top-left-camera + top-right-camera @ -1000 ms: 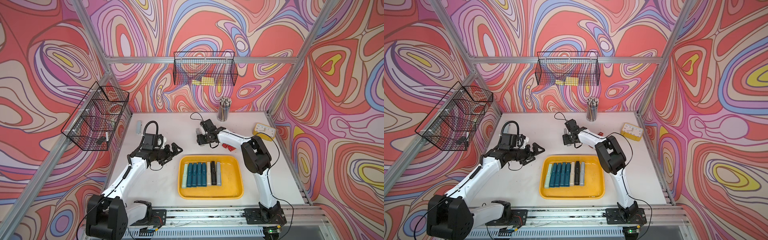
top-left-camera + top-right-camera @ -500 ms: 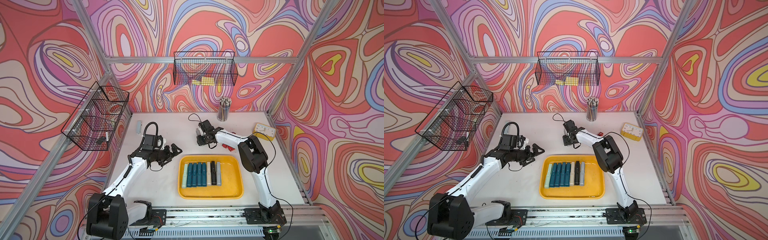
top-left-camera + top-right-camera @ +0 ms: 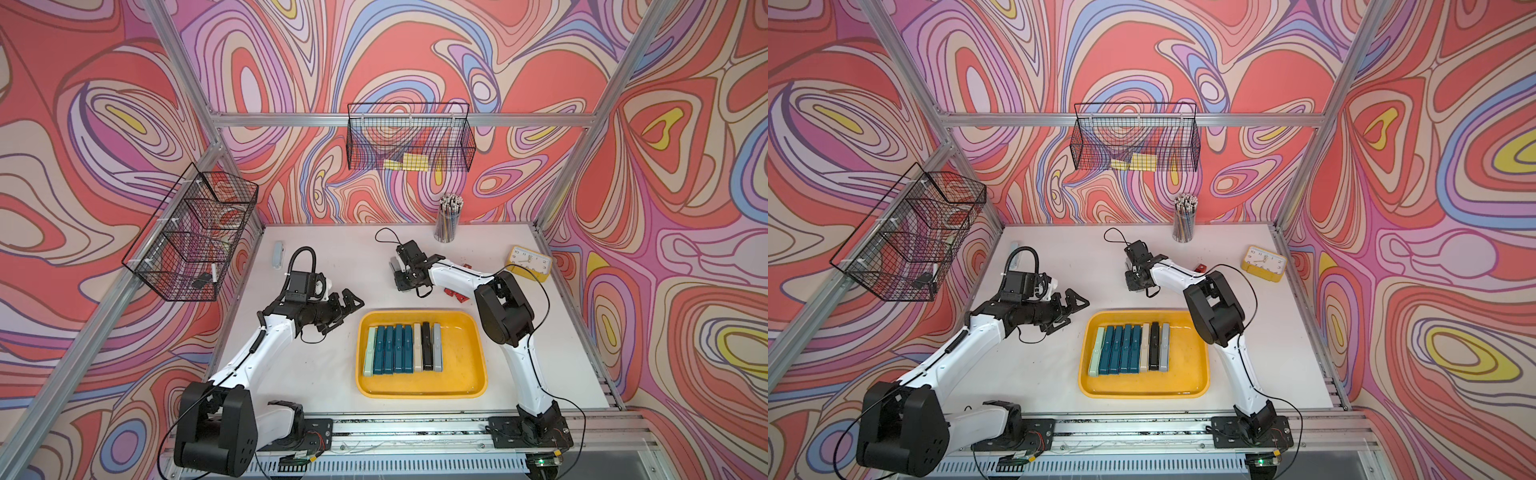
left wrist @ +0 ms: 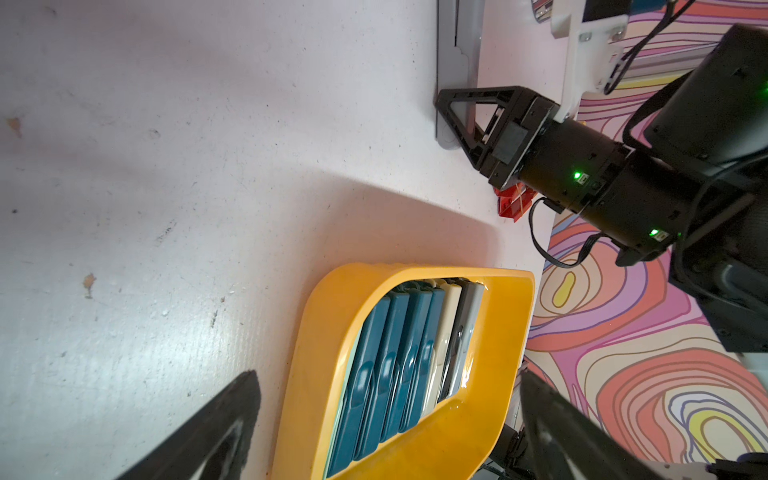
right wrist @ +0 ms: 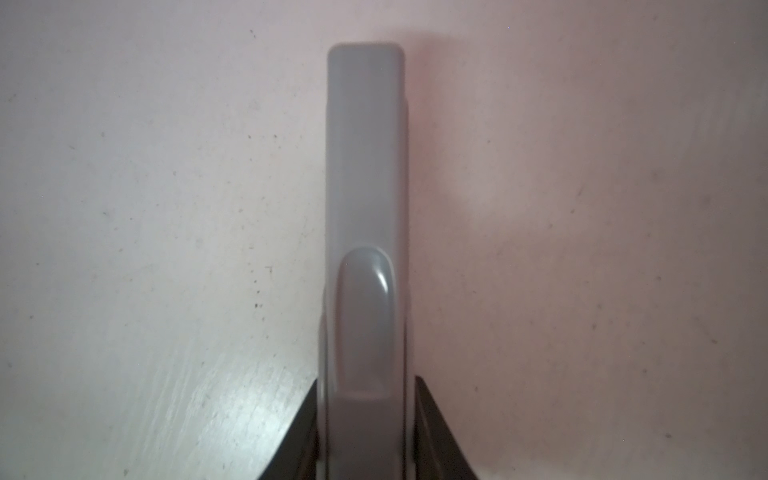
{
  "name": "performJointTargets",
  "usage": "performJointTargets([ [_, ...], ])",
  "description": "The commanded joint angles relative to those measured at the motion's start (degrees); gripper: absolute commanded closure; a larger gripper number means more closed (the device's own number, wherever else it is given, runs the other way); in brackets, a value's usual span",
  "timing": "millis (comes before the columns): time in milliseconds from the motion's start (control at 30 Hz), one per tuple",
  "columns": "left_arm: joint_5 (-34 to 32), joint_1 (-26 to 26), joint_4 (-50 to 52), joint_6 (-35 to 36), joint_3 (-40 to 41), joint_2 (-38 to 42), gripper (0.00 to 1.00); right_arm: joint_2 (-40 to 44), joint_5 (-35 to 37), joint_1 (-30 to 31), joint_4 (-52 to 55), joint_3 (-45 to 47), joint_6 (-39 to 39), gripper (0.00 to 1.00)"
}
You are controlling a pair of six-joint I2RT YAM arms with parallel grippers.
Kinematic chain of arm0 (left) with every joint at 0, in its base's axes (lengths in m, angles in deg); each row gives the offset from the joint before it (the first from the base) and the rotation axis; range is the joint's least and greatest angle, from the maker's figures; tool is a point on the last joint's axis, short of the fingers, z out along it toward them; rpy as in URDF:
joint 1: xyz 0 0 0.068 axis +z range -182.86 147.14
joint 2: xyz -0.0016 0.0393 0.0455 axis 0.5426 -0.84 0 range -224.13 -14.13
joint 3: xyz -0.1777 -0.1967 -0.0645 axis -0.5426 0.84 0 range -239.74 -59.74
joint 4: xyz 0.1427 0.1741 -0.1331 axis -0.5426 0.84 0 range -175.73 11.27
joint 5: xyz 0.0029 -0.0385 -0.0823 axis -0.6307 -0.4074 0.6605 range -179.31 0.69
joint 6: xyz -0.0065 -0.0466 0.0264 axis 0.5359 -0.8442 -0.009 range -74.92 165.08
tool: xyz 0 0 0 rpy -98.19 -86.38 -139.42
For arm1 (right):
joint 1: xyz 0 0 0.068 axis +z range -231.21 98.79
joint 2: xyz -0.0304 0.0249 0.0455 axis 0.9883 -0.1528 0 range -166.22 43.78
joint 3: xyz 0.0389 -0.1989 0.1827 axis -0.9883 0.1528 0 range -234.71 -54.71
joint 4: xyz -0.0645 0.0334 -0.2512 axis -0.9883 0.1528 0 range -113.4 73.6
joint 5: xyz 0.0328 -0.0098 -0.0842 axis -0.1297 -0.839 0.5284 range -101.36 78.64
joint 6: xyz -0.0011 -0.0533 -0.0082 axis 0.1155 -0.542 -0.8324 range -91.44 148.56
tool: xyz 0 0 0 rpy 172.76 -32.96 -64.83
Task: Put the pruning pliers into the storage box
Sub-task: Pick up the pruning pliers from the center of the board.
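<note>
The yellow storage box lies near the table's front, with several pruning pliers side by side in its left two thirds: teal, pale green, beige, black and grey. Behind it, my right gripper reaches down to the table, shut on a grey pruning pliers; a finger presses against each long side. My left gripper hovers left of the box, open, with nothing between its fingers. More red pruning pliers lie under the right arm, and a grey one lies at the back left.
A cup of pencils stands at the back and a yellow clock at the back right. Black wire baskets hang on the back wall and the left frame. The box's right third holds nothing.
The right gripper's jaws have closed in onto the grey pruning pliers, and its wrist has shifted slightly leftward. The left arm has stayed put.
</note>
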Motion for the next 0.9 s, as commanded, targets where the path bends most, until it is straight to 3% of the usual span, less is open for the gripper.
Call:
performJointTargets([
  [0, 0.99, 0.50, -2.38, -0.48, 0.92, -0.69, 0.01, 1.93, 1.64, 0.27, 0.40, 0.63, 1.20, 0.91],
  [200, 3.68, 0.52, -3.23, 2.36, -0.80, -2.03, 0.01, 6.91, 1.68, 0.29, -0.70, 4.41, 2.49, 1.00],
  [667, 6.55, 0.52, -1.28, 5.51, -4.89, -2.31, 0.01, 15.29, 4.24, 1.82, 1.88, 7.84, 5.08, 1.00],
  [867, 10.82, 0.50, -3.33, 4.37, -4.94, -0.96, 0.01, 21.68, 5.74, 3.04, 3.20, 11.50, 7.11, 1.00],
])
